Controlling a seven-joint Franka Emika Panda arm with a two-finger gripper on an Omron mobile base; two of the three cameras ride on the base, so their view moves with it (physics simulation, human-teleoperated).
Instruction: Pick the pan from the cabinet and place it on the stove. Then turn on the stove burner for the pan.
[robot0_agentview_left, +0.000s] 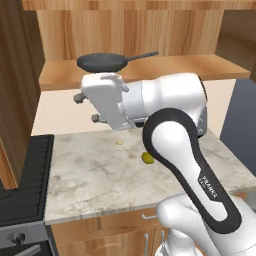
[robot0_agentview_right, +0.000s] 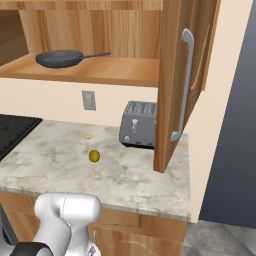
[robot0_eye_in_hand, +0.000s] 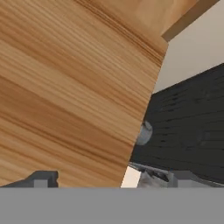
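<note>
Pan (robot0_agentview_left: 102, 62) is sitting on the open cabinet (robot0_agentview_right: 172, 85) shelf with its handle poking right, well above the marble counter (robot0_agentview_left: 100, 175). Gripper (robot0_eye_in_hand: 111, 179) is spread wide with nothing in it, fingertips (robot0_eye_in_hand: 43, 179) up close to a wood door panel, stove (robot0_eye_in_hand: 192, 127) past its edge.

a kitchen: stove (robot0_agentview_left: 22, 180), toaster (robot0_agentview_right: 138, 124), marble counter (robot0_agentview_right: 145, 185).

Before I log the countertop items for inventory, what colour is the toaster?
Grey, with a lighter top; the toaster shows best in the right base view.
</note>
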